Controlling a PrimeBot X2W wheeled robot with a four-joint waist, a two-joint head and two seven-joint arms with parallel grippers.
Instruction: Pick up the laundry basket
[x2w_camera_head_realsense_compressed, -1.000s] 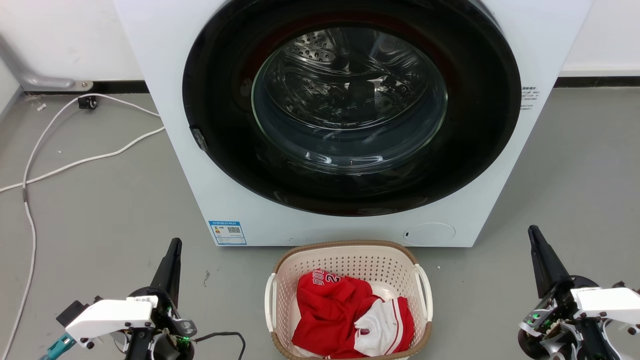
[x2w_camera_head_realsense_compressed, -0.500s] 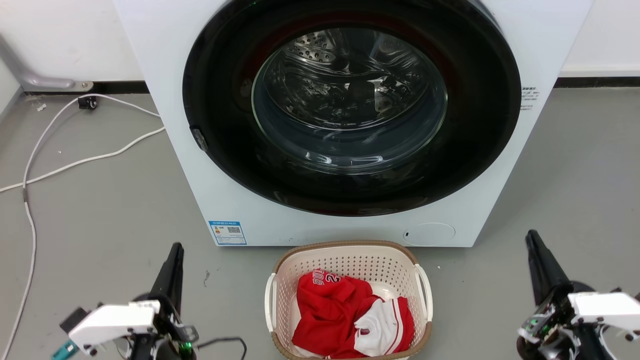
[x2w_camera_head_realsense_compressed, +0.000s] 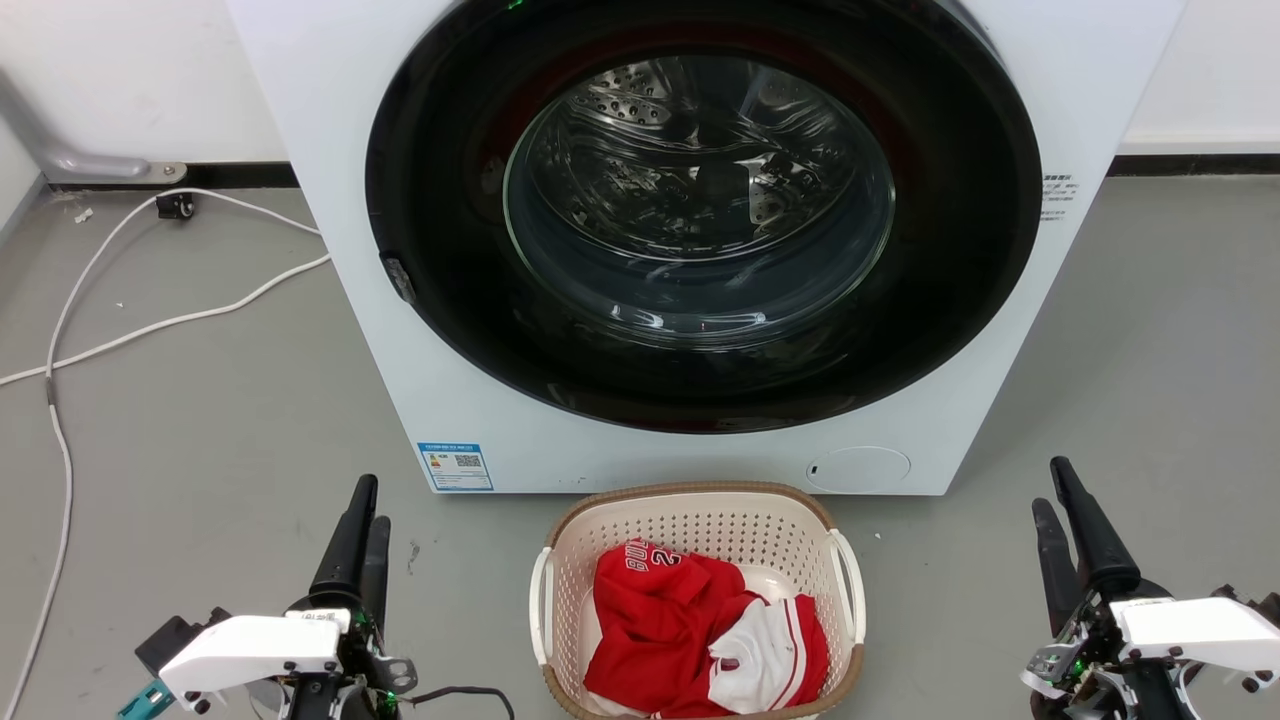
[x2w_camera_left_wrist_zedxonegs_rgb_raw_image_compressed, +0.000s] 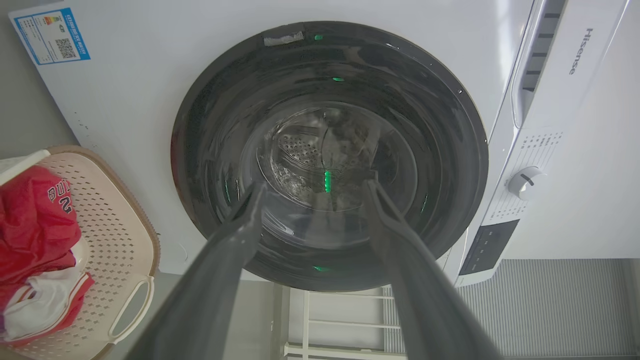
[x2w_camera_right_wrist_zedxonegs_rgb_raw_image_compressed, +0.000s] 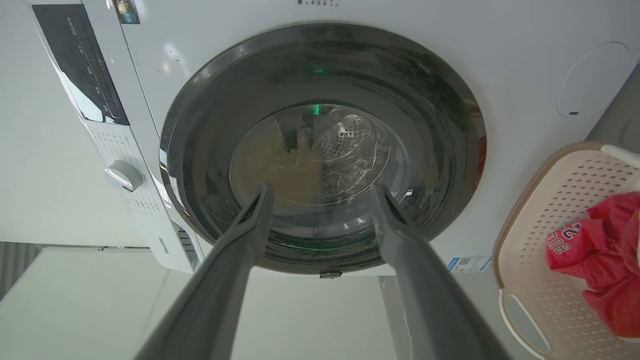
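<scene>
Both just spread wide: left end effector (x2w_camera_head_realsense_compressed: 375, 500) and right end effector (x2w_camera_head_realsense_compressed: 1049, 483), empty, either side of the laundry basket (x2w_camera_head_realsense_compressed: 690, 530), well apart from it. You've yet to reach its handles (x2w_camera_head_realsense_compressed: 540, 602).

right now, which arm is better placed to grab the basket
Left, narrowly. The left claw sits a bit nearer the left handle of the basket than the right claw does to the right handle. Both are open, flanking it, so a two-arm lift looks likely.

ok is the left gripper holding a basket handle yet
No, the left gripper is open and empty, off to the side of the laundry basket and not touching it.
</scene>
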